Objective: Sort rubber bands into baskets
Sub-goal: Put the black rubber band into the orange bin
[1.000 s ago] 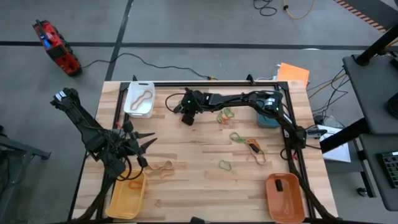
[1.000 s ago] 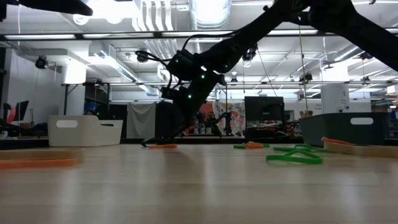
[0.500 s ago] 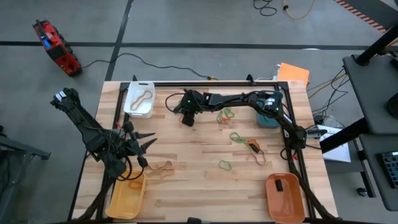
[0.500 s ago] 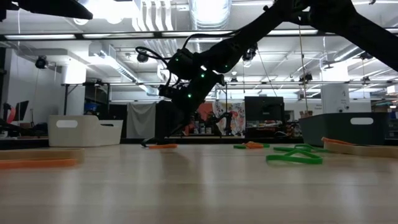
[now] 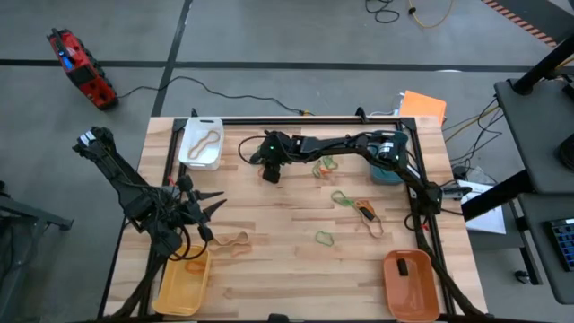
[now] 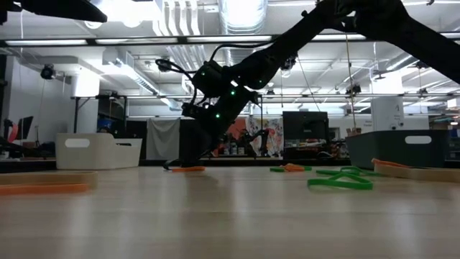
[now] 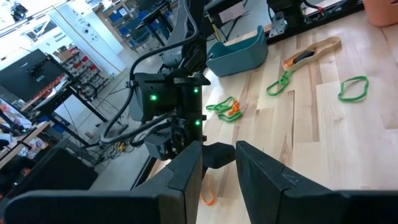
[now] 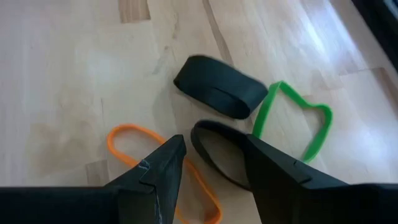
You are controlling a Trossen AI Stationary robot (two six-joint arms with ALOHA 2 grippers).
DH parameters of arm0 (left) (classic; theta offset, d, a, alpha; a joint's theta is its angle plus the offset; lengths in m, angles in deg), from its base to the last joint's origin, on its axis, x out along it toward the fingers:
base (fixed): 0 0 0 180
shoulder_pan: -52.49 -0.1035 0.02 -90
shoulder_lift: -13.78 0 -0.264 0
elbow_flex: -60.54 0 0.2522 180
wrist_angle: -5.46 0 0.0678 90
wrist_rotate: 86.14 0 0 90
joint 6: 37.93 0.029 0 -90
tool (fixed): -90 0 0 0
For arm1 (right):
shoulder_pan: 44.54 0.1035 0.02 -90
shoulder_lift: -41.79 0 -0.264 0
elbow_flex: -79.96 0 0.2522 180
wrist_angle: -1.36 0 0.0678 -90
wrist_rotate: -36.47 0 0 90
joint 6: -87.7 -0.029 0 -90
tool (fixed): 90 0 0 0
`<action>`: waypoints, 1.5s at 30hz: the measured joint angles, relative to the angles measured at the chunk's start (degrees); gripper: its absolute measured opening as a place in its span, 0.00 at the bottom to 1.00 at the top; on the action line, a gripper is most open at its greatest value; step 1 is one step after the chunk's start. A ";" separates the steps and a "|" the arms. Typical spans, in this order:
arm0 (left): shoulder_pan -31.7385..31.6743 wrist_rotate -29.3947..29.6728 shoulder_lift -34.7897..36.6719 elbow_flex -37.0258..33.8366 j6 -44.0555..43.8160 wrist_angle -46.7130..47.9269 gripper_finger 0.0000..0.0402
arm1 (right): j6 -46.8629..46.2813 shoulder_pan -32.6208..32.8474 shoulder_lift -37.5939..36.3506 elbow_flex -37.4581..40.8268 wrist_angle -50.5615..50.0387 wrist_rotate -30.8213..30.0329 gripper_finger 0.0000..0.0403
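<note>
My right gripper [image 8: 211, 142] is open and tilted down at the table's far middle [image 5: 269, 172]. Between its fingertips lies one black rubber band [image 8: 214, 163], flat on the wood. An orange band [image 8: 127, 142] lies to one side, with a second black band [image 8: 217, 93] and a green band [image 8: 298, 124] just beyond. Whether the fingers touch any band I cannot tell. My left gripper [image 7: 219, 149] waits open and holding nothing above the table's left side [image 5: 213, 208]. The baskets stand at the corners: white [image 5: 201, 154], teal [image 5: 387, 172], yellow [image 5: 179, 292], orange [image 5: 411, 292].
More bands lie on the wood: a green and orange tangle [image 5: 325, 165], a green loop [image 5: 341, 197], a tan and black pair [image 5: 368, 217], a green one [image 5: 324, 238], and a tan one [image 5: 235, 242] near the yellow basket. The white basket holds a tan band [image 5: 204, 139].
My right gripper has rolled a little about its own pointing line while staying over the same spot at the far middle. The bands have not moved.
</note>
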 joint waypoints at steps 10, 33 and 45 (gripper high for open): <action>0.00 0.00 0.00 0.00 0.00 -0.03 0.21 | 1.69 0.00 0.10 -0.06 -1.07 0.47 0.26; 0.00 0.04 0.00 -0.02 0.02 -0.11 0.21 | 4.24 0.11 -8.55 -0.06 -9.51 0.01 0.02; 0.00 0.07 0.00 -0.02 0.04 -0.59 0.21 | -1.82 4.34 -26.11 -0.06 -32.88 12.90 0.02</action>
